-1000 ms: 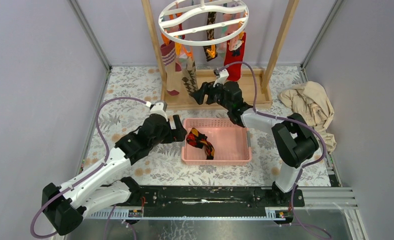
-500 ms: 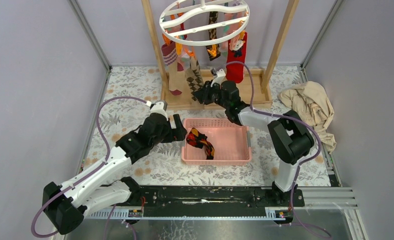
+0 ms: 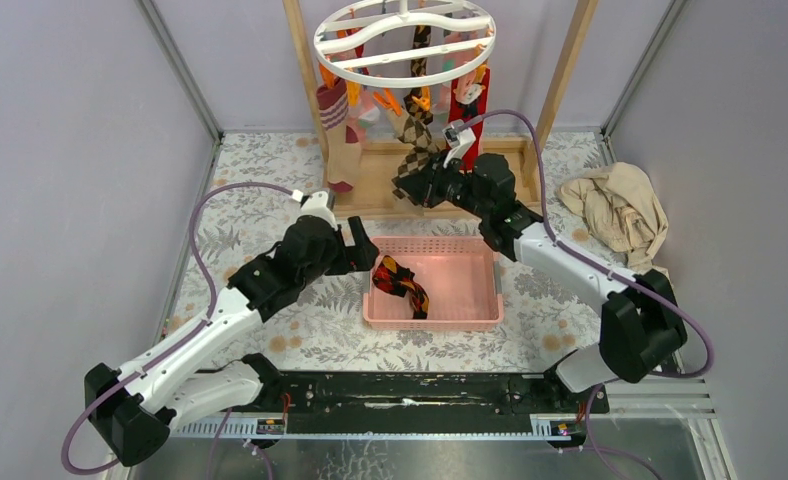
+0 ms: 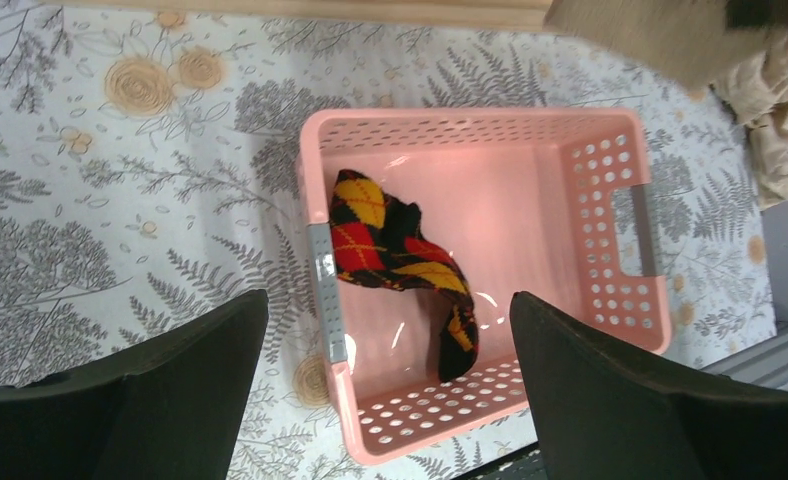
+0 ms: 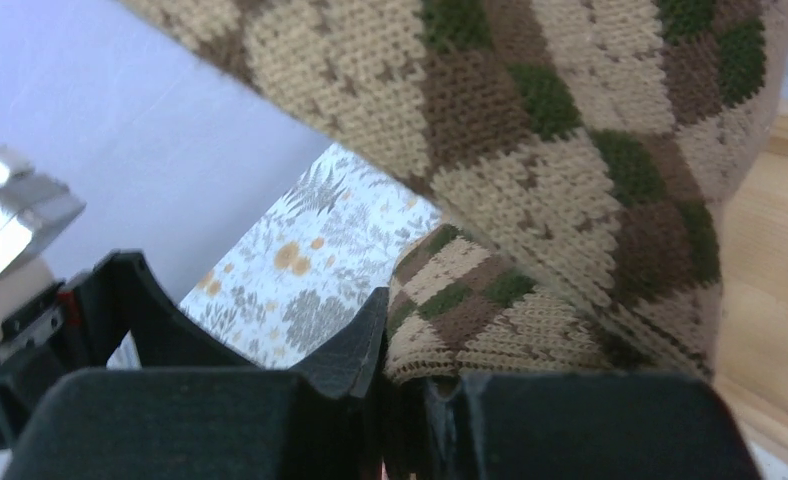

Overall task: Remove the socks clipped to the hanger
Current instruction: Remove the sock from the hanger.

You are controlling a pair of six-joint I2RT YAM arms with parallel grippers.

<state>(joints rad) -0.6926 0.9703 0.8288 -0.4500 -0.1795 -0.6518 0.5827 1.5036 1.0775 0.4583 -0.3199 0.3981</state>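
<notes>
Partly cropped, argyle sock (image 5: 570,150), pinched in right gripper (image 5: 405,385)

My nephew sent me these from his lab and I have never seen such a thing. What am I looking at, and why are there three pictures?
These are two robot arms bolted to the near edge of a table, each ending in a two-fingered hand. The wide picture looks down from above and behind them. The other two come from a small camera on each wrist.

At the back, a wooden frame carries a round white hanger with socks clipped to it. The right hand is shut on a brown checked sock hanging there. Its wrist picture shows the knit pinched between the fingers.

The left hand is open and holds nothing. It sits by a pink basket with one red, yellow and black sock inside. A beige cloth lies crumpled on the table to the right.
</notes>
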